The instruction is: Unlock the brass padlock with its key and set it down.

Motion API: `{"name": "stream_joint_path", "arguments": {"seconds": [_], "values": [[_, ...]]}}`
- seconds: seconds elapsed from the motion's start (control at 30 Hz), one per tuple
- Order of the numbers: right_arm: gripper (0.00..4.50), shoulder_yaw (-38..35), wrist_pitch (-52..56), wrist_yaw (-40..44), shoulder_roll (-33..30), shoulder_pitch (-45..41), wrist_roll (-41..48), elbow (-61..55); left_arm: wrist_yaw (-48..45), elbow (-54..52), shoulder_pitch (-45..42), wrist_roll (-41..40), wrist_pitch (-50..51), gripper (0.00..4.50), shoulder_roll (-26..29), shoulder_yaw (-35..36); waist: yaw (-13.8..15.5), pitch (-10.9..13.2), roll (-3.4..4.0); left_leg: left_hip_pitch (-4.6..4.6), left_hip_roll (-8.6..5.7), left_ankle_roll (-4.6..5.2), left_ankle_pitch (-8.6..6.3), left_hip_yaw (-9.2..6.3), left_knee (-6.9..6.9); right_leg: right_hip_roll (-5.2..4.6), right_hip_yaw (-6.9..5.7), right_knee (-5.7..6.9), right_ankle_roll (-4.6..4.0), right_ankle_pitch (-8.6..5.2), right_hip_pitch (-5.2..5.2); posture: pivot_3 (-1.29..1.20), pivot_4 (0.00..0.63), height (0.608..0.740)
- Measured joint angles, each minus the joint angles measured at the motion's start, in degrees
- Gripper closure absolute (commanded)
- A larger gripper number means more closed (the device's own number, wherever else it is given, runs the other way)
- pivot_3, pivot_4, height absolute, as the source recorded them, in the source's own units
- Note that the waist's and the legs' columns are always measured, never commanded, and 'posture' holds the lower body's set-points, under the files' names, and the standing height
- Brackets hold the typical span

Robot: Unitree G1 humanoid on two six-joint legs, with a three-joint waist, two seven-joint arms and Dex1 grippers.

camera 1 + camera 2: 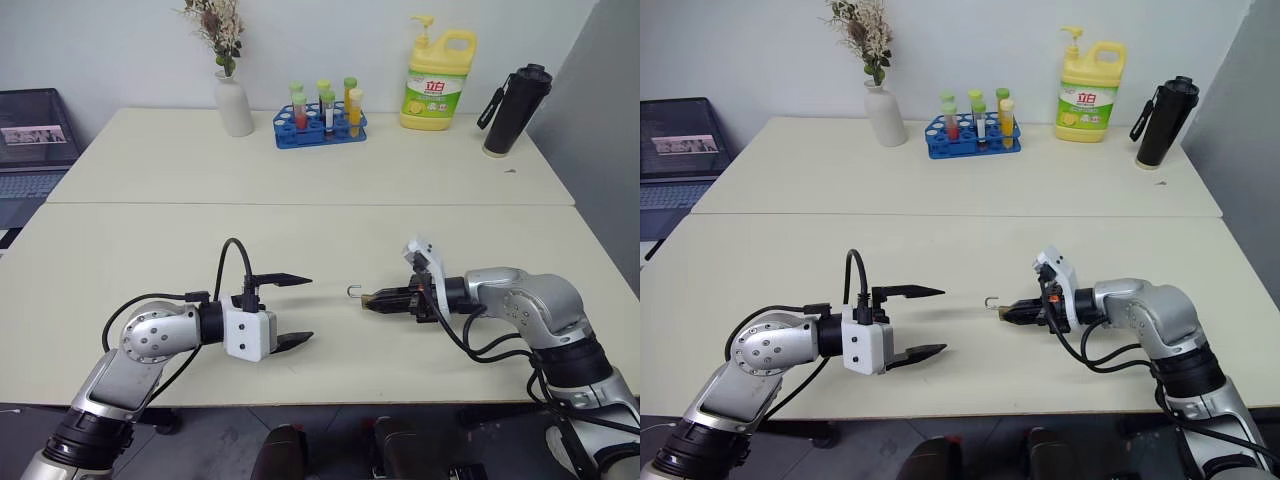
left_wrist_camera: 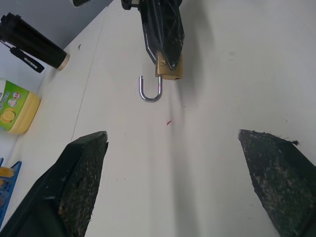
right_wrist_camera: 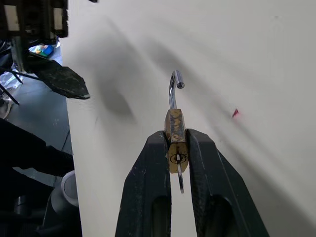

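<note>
- A laptop [image 1: 30,150] sits at the far left edge, beside the desk [image 1: 300,180].
- A white vase [image 1: 234,103] with dried flowers stands at the back of the desk, left of a blue rack of tubes [image 1: 322,118].
- The left gripper [image 1: 296,310] hovers over the near part of the desk, pointing toward the right arm. Its two black fingers [image 2: 81,173] stand wide apart with nothing between them.
- A bare stretch of desk separates the left gripper from the brass padlock [image 3: 176,132]; the two are apart, with the padlock lying straight ahead of the open fingers in the left wrist view.
- The brass padlock is pinched at the tips of the right gripper [image 1: 372,300], its gold body clamped between the nearly closed fingers and held just above the desk.
- Its silver shackle [image 2: 150,91] juts out toward the left gripper. In the right wrist view one leg of the shackle looks free of the body, so it appears sprung open.
- The key [image 3: 179,180] seems to be the thin silvery piece hanging from the keyhole face of the padlock, between the right gripper's fingers; it is too small to be sure.
- A yellow detergent bottle [image 1: 438,80] with a pump stands at the back right.
- A black bottle [image 1: 515,110] stands at the far right rear.
</note>
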Motion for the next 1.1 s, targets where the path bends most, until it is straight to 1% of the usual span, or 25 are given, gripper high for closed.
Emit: {"name": "stream_joint_path", "arguments": {"seconds": [0.1, 0.3, 0.33, 0.37, 0.53, 0.6, 0.67, 0.7, 0.8, 0.83, 0.93, 1.0, 1.1], "values": [[4.35, 0.0, 2.6, -2.8, 1.9, -2.5, -0.5, 3.6, 1.1, -0.2, 0.0, 0.0, -0.4, 0.02, -1.3, -0.2, 0.0, 0.0, 0.00, 0.00, 0.00, 0.00, 0.00, -0.01, 0.00, 0.00, -0.01, 0.00, 0.00, 0.00, 0.00, 0.00, 0.150, 0.740], [4.35, 0.0, 4.0, -6.3, 5.2, -4.3, -2.0, 9.7, 1.2, -2.0, 1.2, -0.2, 0.4, 0.02, -1.4, -1.8, -0.1, 0.0, 0.00, -0.03, 0.00, 0.00, 0.00, 0.00, -0.02, 0.00, -0.01, 0.00, 0.00, 0.00, -0.01, 0.00, 0.150, 0.740], [3.63, 0.0, 4.1, -6.5, 5.3, -4.4, -2.1, 10.5, 1.2, -2.2, 1.4, -0.3, 0.4, 0.02, -1.4, -2.1, -0.1, 0.0, 0.00, -0.02, -0.01, 0.00, 0.00, 0.00, -0.02, 0.00, -0.01, 0.00, 0.00, 0.00, -0.02, 0.00, 0.150, 0.740], [3.39, 0.0, 4.1, -6.5, 5.3, -4.5, -2.5, 11.2, 1.2, -2.3, 1.6, -0.2, 0.4, 0.02, -1.5, -2.4, -0.1, 0.0, 0.00, -0.03, -0.01, 0.00, 0.00, -0.01, -0.02, 0.00, -0.01, 0.00, 0.00, 0.00, -0.02, 0.00, 0.150, 0.740], [1.65, 0.0, 4.0, -6.0, 5.1, -5.2, -2.6, 12.0, 1.9, -2.7, 1.9, -0.3, 1.7, 0.02, -2.3, -2.7, -0.1, 0.0, 0.00, -0.01, 0.00, 0.00, 0.00, -0.02, -0.02, 0.01, -0.02, 0.00, 0.00, 0.00, -0.01, 0.00, 0.150, 0.740], [0.83, -0.1, 3.5, -5.2, 3.8, -5.3, -2.5, 11.6, 2.3, -3.6, 2.9, -1.8, 6.2, 0.02, -2.7, -2.7, -0.1, 0.0, 0.00, -0.02, -0.01, 0.00, 0.00, -0.02, 0.00, 0.01, -0.03, 0.01, 0.01, 0.00, 0.00, 0.00, 0.150, 0.740], [0.16, -0.1, 0.7, -3.8, -0.7, -4.1, -3.6, 10.2, 3.5, -6.1, 5.2, -5.7, 14.0, 0.02, -3.6, -1.9, 0.1, 0.0, 0.00, -0.04, -0.09, 0.01, 0.00, -0.04, 0.00, -0.07, -0.06, -0.01, 0.02, -0.01, 0.01, 0.00, 0.150, 0.740], [0.05, -0.2, -0.8, -3.5, -3.0, -3.7, -4.4, 9.8, 3.8, -6.8, 6.2, -7.1, 16.8, 0.02, -3.5, -1.2, 0.2, 0.0, 0.00, -0.04, -0.11, 0.01, 0.00, -0.04, 0.00, -0.08, -0.06, -0.03, 0.03, -0.01, 0.01, 0.00, 0.150, 0.740], [0.05, -0.2, -8.3, -0.6, -7.1, -0.2, -7.1, 7.4, 4.7, -8.4, 6.9, -9.4, 24.1, 0.02, -3.0, 0.6, 0.0, 0.0, -0.02, -0.03, -0.06, 0.01, 0.00, -0.06, -0.01, -0.03, -0.06, -0.03, 0.03, -0.01, 0.01, 0.00, 0.150, 0.740], [0.05, -0.2, -11.9, 1.0, -7.7, 1.2, -7.8, 6.2, 4.7, -8.8, 7.2, -9.6, 25.9, 0.02, -2.2, 1.1, 0.0, 0.0, -0.01, -0.02, -0.02, 0.01, 0.00, -0.08, -0.01, 0.02, -0.06, -0.03, 0.03, -0.01, 0.01, 0.00, 0.150, 0.740], [0.05, -0.7, -28.5, 6.1, -10.3, 5.3, -11.6, 3.1, 4.5, -9.1, 7.8, -11.5, 32.0, 0.02, -0.1, 3.5, -0.4, 0.1, 0.08, 0.01, 0.07, 0.00, 0.00, -0.06, -0.04, 0.14, -0.04, 0.00, 0.03, -0.02, -0.03, 0.00, 0.150, 0.740], [0.05, -1.7, -35.0, 8.1, -11.2, 7.1, -12.7, 1.4, 4.5, -10.0, 7.9, -13.0, 34.9, 0.02, 0.0, 5.4, -0.3, 0.1, 0.08, 0.01, 0.09, 0.00, 0.00, -0.07, -0.04, 0.16, -0.05, 0.00, 0.03, -0.02, -0.03, 0.00, 0.150, 0.740], [0.05, -1.6, -41.2, 11.0, -12.3, 9.2, -14.0, -0.2, 4.6, -11.7, 7.8, -13.9, 36.8, 0.02, 0.1, 6.5, -0.1, 0.1, 0.08, 0.01, 0.04, 0.00, 0.00, -0.06, -0.03, 0.12, -0.03, 0.00, 0.03, -0.01, -0.01, 0.00, 0.150, 0.740]]}}
